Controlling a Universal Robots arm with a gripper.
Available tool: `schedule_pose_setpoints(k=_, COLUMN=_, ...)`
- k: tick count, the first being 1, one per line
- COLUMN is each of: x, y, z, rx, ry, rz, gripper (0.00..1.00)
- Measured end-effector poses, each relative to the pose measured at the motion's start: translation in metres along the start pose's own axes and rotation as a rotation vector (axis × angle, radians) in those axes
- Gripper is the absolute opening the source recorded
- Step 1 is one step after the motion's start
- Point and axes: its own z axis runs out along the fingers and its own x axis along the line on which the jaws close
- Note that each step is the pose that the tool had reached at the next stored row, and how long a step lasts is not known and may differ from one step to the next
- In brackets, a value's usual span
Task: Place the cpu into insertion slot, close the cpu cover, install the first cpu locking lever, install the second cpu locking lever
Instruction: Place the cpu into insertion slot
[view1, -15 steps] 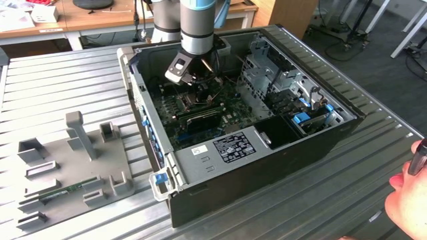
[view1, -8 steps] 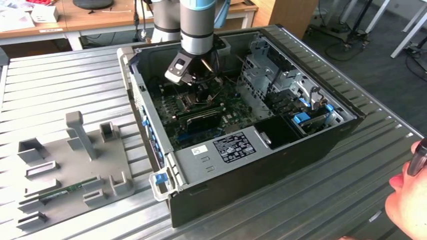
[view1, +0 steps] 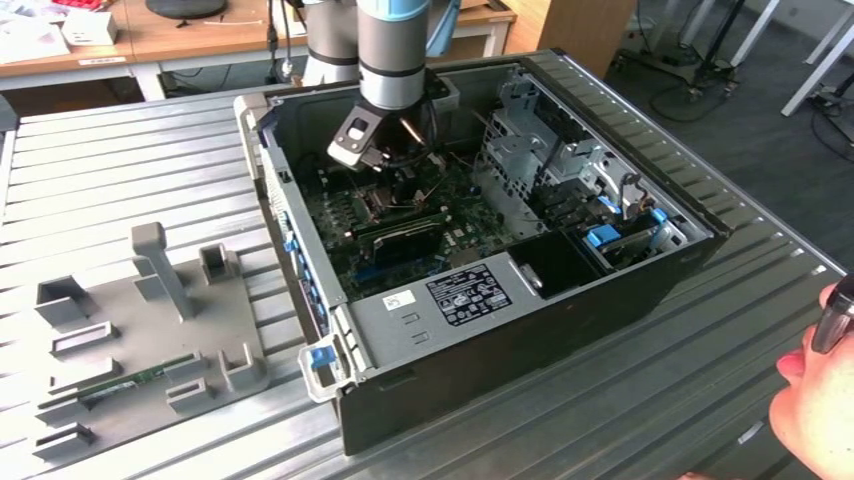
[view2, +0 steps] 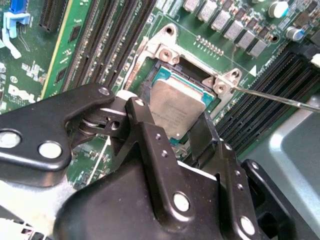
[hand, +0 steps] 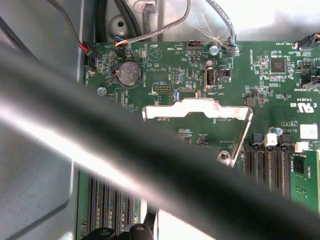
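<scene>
A white triangle sign stands on the green motherboard; the dark case label is unreadable.

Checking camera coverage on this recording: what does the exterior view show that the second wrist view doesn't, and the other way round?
Exterior view's own: the open computer case, a grey fixture plate, a person's hand. Second wrist view's own: the cpu in the insertion slot, a thin metal rod beside it. Shared: the green motherboard and the tool over it.
</scene>
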Motion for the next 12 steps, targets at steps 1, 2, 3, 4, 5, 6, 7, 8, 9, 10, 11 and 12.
schedule_pose_setpoints(k=1, x=0.0000, y=-0.0001, z=0.0000, rx=0.0001, ry=0.0000, rz=0.000, gripper=0.54)
schedule_pose_setpoints(k=2, x=0.0000, y=-0.0001, z=0.0000, rx=0.0001, ry=0.0000, rz=0.000, gripper=0.54)
schedule_pose_setpoints(k=3, x=-0.0001, y=-0.0002, z=0.0000, rx=0.0001, ry=0.0000, rz=0.000, gripper=0.54)
schedule_pose_setpoints(k=4, x=-0.0004, y=-0.0003, z=0.0000, rx=0.0001, ry=0.0000, rz=0.000, gripper=0.54)
schedule_pose_setpoints(k=5, x=-0.0007, y=-0.0003, z=-0.0001, rx=0.0002, ry=-0.0001, rz=0.000, gripper=0.54)
schedule_pose_setpoints(k=6, x=-0.0010, y=-0.0002, z=-0.0001, rx=0.0002, ry=-0.0001, rz=0.000, gripper=0.54)
schedule_pose_setpoints(k=7, x=-0.0013, y=-0.0002, z=0.0000, rx=0.0002, ry=0.0001, rz=0.000, gripper=0.54)
schedule_pose_setpoints(k=8, x=-0.0014, y=-0.0002, z=0.0000, rx=0.0001, ry=0.0001, rz=0.000, gripper=0.54)
schedule_pose_setpoints(k=9, x=-0.0014, y=-0.0002, z=0.0000, rx=0.0002, ry=-0.0001, rz=0.000, gripper=0.54)
schedule_pose_setpoints(k=10, x=-0.0015, y=-0.0002, z=0.0000, rx=0.0001, ry=-0.0001, rz=0.000, gripper=0.54)
schedule_pose_setpoints(k=11, x=-0.0017, y=-0.0003, z=-0.0001, rx=0.0001, ry=0.0000, rz=0.000, gripper=0.54)
schedule_pose_setpoints(k=12, x=-0.0018, y=-0.0002, z=0.0000, rx=0.0001, ry=0.0000, rz=0.000, gripper=0.54)
